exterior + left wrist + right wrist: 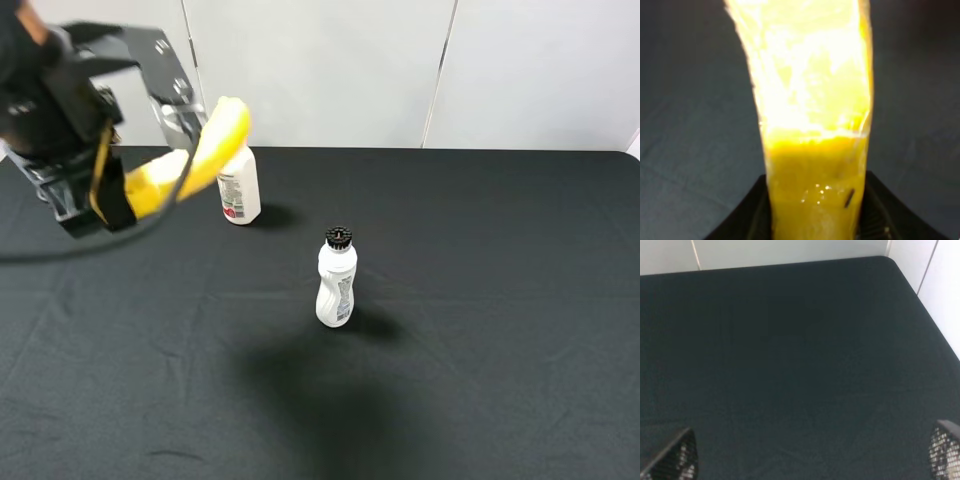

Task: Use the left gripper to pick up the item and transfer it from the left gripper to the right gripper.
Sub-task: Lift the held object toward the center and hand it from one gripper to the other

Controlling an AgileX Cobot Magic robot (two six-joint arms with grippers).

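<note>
The banana [200, 155] is up in the air, clear of the table [480, 300], to the left of and farther back than the black-capped bottle [337, 279]. Its long axis runs on a slant. The lower end sits in the left gripper [138, 196], and the free end points up and to the right, toward the back wall, curving gently as it goes. Its tip covers the top of a second white bottle [239, 190], which stands behind and left of the black-capped one (its cap is hidden).

The left gripper is clenched on the banana's lower end. In the left wrist view the fruit [815, 125] runs straight out from between the black jaws, its far half washed out by glare.

The right gripper [807, 460] is released. Its two fingertips sit wide apart with only black cloth between them, near the table's corner (I cannot tell how far it is from the black-capped bottle).
</note>
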